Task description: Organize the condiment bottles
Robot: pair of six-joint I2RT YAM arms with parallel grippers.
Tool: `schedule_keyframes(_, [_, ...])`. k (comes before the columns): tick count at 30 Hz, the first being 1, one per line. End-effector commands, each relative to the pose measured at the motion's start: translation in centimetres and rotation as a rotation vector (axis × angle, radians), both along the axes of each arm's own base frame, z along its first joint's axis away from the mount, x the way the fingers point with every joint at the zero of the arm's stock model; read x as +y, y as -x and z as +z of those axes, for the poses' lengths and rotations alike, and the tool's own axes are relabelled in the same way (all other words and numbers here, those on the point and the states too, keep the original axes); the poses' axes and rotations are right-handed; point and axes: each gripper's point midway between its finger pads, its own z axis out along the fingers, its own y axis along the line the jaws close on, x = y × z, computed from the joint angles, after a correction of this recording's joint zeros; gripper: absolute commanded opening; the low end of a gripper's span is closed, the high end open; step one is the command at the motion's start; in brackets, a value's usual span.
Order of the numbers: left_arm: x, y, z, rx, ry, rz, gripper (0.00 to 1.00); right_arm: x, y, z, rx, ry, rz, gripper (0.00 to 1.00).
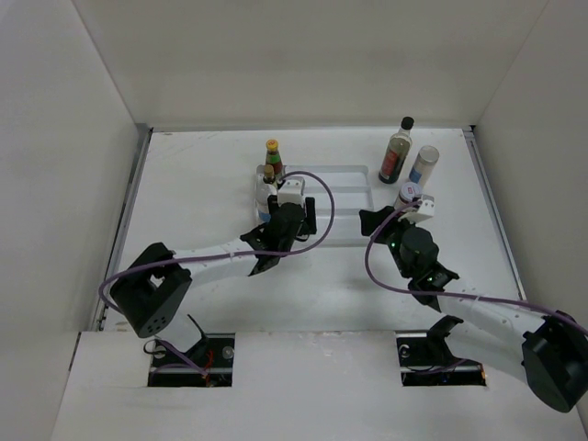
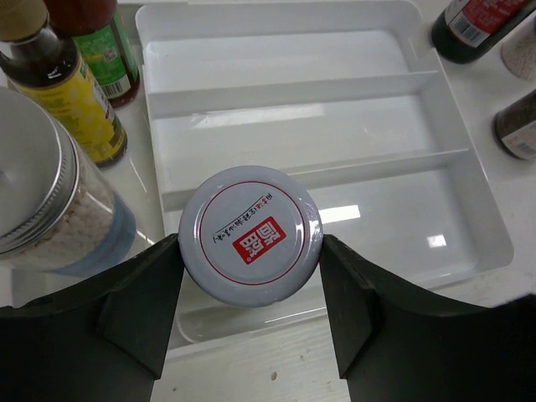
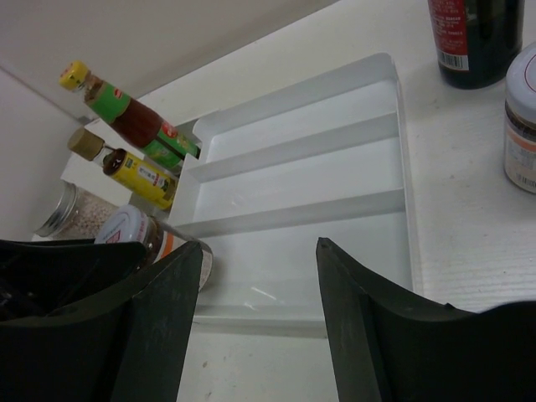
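The left gripper [image 2: 251, 251] is seen closed partway on the white lid of a short jar [image 2: 249, 219], with a finger pressed against each side of the lid, which bears a red mark. The held jar is placed over the left end of the nearest compartment of the white tray [image 2: 335, 126]; whether it rests on the tray floor cannot be told. Just left of it, in the tray's narrow left-end section, a silver-lidded jar [image 2: 33, 176] is found, and beyond that a yellow-labelled bottle [image 2: 75, 100] and a green-and-red bottle [image 2: 105, 46] are stood side by side at the tray's far left corner. The right gripper [image 3: 260, 244] is held open, with nothing between its fingers, and is pointed across the table at the tray's right end, near it but apart from it. A white-lidded jar [image 3: 523, 126] is seen just to its right on the bare table, and a tall dark bottle [image 3: 477, 38] is stood farther off, past the tray's far right corner. In the overhead view a clear blue-labelled bottle [image 1: 424, 165] is seen beside the dark bottle, between it and the table's right edge. All three long compartments of the tray are shown bare apart from the spot under the held jar.
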Motion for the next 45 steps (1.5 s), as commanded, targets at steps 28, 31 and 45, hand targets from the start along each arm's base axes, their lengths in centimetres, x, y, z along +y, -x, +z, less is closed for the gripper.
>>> schedule_keyframes(28, [3.0,3.5,8.2,-0.279,0.302,0.0,1.0,-12.0,-4.0,-0.2,0.145,0.155,-0.499,0.98])
schedule_keyframes(31, [4.9,4.2,9.3,-0.341,0.368,0.04,1.0,-14.2,-5.4,-1.3,0.214,0.228,-0.569,0.99])
schedule_keyframes(45, [18.9,5.2,9.3,-0.503,0.382,0.536,1.0,-13.2,-12.9,-5.5,0.323,0.288,-0.49,0.96])
